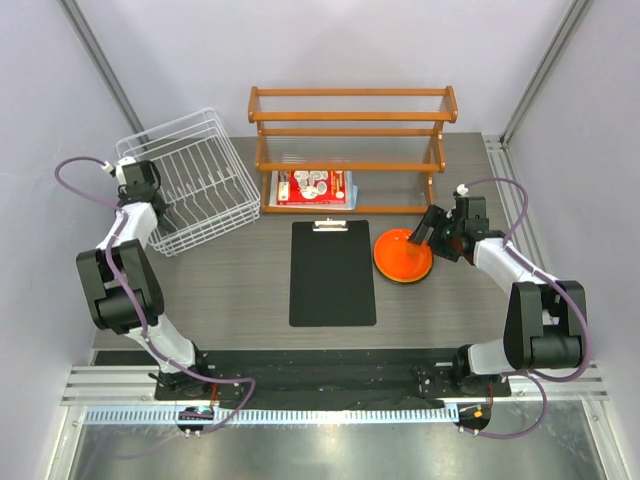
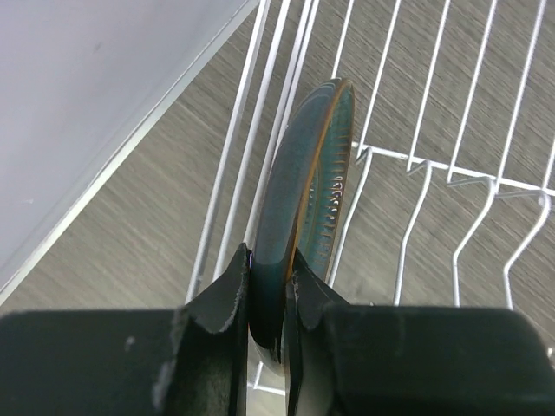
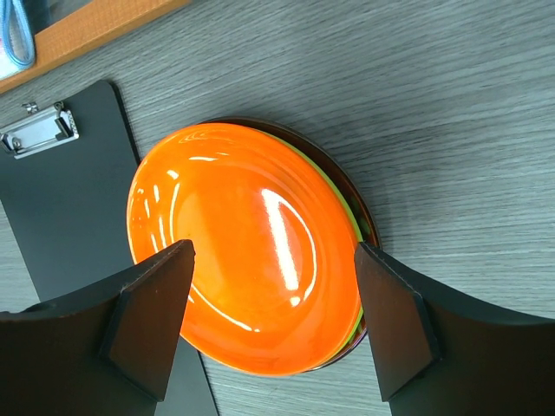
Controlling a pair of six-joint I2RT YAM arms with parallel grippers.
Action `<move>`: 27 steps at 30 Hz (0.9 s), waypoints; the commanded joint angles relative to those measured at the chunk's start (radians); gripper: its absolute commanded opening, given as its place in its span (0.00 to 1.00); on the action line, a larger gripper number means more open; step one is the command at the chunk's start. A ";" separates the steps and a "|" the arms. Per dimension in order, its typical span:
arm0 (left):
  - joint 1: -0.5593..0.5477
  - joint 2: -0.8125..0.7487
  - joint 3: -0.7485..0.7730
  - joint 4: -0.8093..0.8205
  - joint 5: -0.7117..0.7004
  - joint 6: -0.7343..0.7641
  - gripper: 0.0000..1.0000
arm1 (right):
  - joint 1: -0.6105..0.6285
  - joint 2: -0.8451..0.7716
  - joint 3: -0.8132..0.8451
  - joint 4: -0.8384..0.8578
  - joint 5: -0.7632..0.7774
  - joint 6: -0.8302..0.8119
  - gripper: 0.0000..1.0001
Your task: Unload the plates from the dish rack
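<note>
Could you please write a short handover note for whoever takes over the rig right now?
Left gripper shut on the teal plate, which stands on edge in the dish rack.
Right gripper open, over the orange plate.
Done: three plates stacked right of the clipboard, orange on top, lime green plate and dark plate beneath.
Left: lift the teal plate out, add it to the stack.

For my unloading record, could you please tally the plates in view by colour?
teal plate: 1
orange plate: 1
lime green plate: 1 (only its edge shows)
dark red plate: 1 (only its rim shows)
Total: 4
</note>
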 commanded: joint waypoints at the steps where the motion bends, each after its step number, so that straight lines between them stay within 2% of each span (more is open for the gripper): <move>1: 0.005 -0.124 0.111 -0.002 -0.013 -0.035 0.00 | 0.005 -0.057 0.021 0.009 0.014 -0.018 0.80; 11: 0.002 -0.233 0.123 -0.072 -0.011 -0.027 0.00 | 0.016 -0.115 0.012 -0.014 0.009 -0.013 0.81; 16: 0.002 -0.327 0.113 -0.107 0.081 -0.065 0.00 | 0.019 -0.163 0.021 -0.037 0.003 -0.012 0.81; 19: 0.002 -0.397 0.068 -0.114 0.223 -0.134 0.00 | 0.020 -0.208 0.027 -0.051 -0.009 -0.016 0.81; 21: 0.001 -0.448 0.030 -0.077 0.372 -0.184 0.00 | 0.020 -0.236 0.027 -0.055 -0.023 -0.012 0.81; 27: -0.077 -0.537 -0.119 0.012 0.551 -0.285 0.00 | 0.031 -0.316 0.029 -0.062 -0.124 -0.003 0.84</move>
